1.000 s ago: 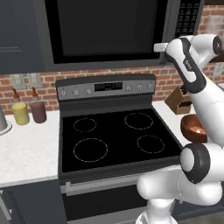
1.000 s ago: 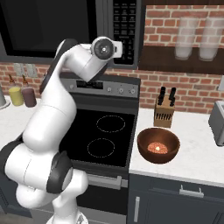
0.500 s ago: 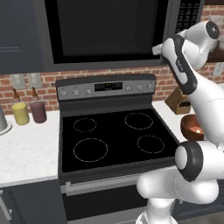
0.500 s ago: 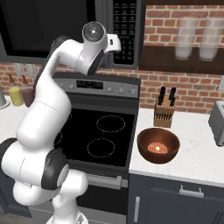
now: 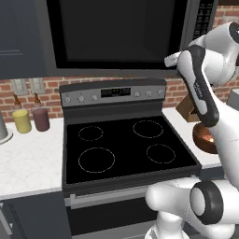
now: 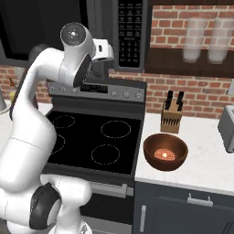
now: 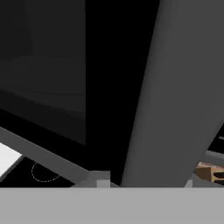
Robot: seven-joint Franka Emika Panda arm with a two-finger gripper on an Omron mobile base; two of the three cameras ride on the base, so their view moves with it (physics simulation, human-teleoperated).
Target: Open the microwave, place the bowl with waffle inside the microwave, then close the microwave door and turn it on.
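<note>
The microwave (image 5: 116, 32) hangs above the stove with its door (image 5: 112, 28) slightly open. My gripper (image 5: 171, 59) is raised to the door's right edge, beside the button panel (image 6: 130, 27). In the hand view the door's dark grey handle bar (image 7: 175, 87) stands right in front, between the two tips of my gripper (image 7: 144, 180), with a thin gap on the left side. The reddish-brown bowl (image 6: 165, 151) sits on the counter right of the stove with the waffle (image 6: 165, 154) inside it. My arm partly hides the bowl (image 5: 205, 139) in the left base view.
The black stove (image 5: 126, 149) lies below the microwave. A knife block (image 6: 171, 114) stands behind the bowl and a toaster (image 6: 227, 128) sits at the far right. A yellow cup (image 5: 22, 120) and a purple cup (image 5: 41, 119) stand on the left counter.
The wrist has tilted up and the forearm has moved back and lower while the hand stays at the door's right edge. The bowl has not moved, but the door has been pulled slightly open.
</note>
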